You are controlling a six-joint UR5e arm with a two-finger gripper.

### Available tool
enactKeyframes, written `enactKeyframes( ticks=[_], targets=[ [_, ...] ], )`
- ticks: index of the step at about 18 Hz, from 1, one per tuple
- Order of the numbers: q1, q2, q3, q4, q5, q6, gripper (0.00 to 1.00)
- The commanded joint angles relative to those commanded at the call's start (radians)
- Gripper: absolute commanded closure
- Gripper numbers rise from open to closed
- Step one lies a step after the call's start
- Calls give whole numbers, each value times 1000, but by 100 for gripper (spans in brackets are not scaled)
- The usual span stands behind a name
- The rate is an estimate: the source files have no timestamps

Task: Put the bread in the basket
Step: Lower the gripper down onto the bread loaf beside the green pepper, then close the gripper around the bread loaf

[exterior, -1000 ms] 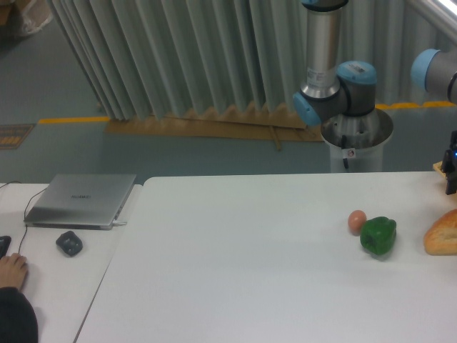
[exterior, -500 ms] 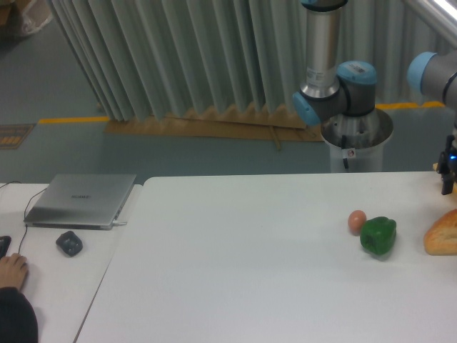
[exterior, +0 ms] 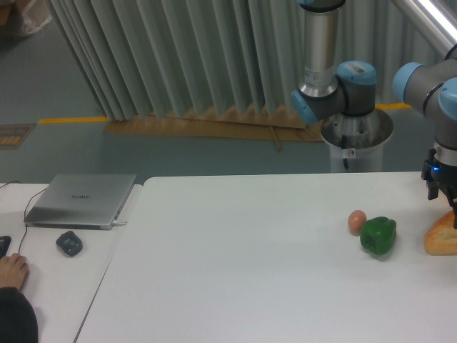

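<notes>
No container lay in view on the white surface; the basket could not be seen. The bread lay on the surface at the far right edge of the view, partly cut off by the frame, its pale top facing up.

The pincer hung at the right edge, directly above and just behind the bread, its dark fingers pointing down toward the loaf's upper end. Whether it touched the bread could not be told. The fingers were partly cut off by the frame, so the opening of the pincer could not be told either.

Just left of the bread, apart from it, sat a green pepper. A small reddish-tan ball rested just beside the pepper, at its upper left. Neither item lay between the pincer and the bread.

On a separate surface to the left were a closed grey laptop, a dark mouse near its front edge, and a person's hand at the left border. The arm's base stood behind the surface, in front of a pleated curtain.
</notes>
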Motion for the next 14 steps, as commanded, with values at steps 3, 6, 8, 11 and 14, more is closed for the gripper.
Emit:
enactKeyframes(
  ticks=[3,6,8,11,14],
  targets=[
    [2,0,-28,1,77,-21,0],
    [0,-21,-26,3,75,-30,0],
    [0,-43,-20,9,75,-30,0],
    [-2,-61,-3,12,74,-30,0],
    [-2,-75,9,31,77,-21,0]
  ],
)
